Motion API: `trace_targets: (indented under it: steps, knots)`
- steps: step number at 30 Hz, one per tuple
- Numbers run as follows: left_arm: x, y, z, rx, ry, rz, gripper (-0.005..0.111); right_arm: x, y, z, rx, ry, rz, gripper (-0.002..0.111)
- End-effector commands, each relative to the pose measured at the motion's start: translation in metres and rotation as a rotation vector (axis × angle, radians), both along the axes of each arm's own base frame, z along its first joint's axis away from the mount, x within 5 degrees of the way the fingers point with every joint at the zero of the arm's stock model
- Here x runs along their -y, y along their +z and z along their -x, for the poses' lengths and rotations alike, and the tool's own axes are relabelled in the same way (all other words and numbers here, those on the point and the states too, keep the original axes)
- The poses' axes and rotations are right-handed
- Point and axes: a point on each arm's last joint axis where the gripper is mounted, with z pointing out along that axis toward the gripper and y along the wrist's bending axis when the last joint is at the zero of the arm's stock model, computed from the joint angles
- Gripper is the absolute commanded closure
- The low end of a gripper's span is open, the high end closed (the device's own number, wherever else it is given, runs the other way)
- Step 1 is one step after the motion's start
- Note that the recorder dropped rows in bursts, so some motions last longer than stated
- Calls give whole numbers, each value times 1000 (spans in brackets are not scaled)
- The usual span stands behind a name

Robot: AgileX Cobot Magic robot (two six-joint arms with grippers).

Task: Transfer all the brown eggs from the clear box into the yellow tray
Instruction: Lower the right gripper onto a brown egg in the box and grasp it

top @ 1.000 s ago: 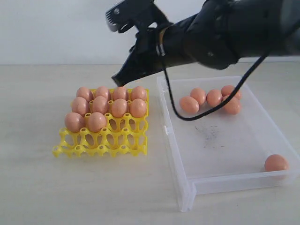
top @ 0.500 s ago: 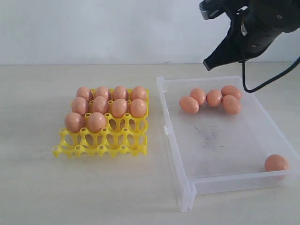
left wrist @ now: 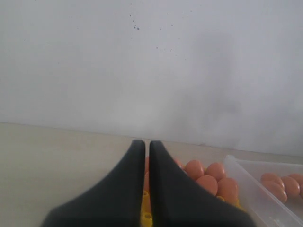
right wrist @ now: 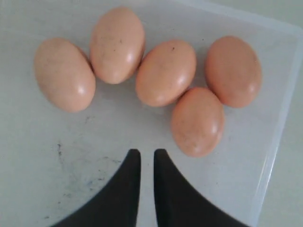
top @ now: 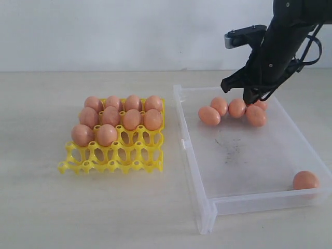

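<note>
Black jaws of the left gripper (left wrist: pixel 147 142) are pressed together on nothing, raised over the pale counter (top: pixel 41 207) with the tray's far rows just beyond their tips. The yellow tray (top: pixel 111 161) sits on the left of the counter and carries ten brown eggs (top: pixel 132 119). They fill its two far rows and the two left cups of the third row, each egg standing on end with its long axis near upright. Six cups are free: the whole near row and the right pair of the third. A strip of bare counter separates the tray from the clear box (top: pixel 185 145), whose long side runs away from the camera. Five eggs (top: pixel 209 115) lie on their sides in a touching cluster near the box's far wall, their long axes fanned at different angles. The right gripper (right wrist: pixel 147 152) hangs just over them, jaws parted by a slim gap and grasping nothing. Mid-floor is bare but for dark specks. A lone egg (top: pixel 305 180) rests against the near wall by the right corner, lying lengthways along it.
</note>
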Motion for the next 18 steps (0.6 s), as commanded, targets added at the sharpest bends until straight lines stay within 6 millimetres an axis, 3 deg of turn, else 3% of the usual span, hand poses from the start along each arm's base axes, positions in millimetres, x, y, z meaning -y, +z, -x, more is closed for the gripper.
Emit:
trace_targets:
  steps: [1, 2, 4, 11, 18]
  knots:
    - [0, 3, 0, 18, -1, 19, 103, 6, -11, -13, 12, 8, 75, 77]
    - [0, 3, 0, 18, -1, 19, 103, 8, -19, -17, 14, -7, 103, 59]
    - [0, 3, 0, 18, -1, 19, 103, 10, -31, -24, 12, -45, 139, 50]
    - [0, 3, 0, 18, -1, 19, 103, 9, -51, -37, 80, -45, 151, 50]
    - [0, 3, 0, 18, -1, 19, 103, 9, -72, -39, 42, -61, 154, 50]
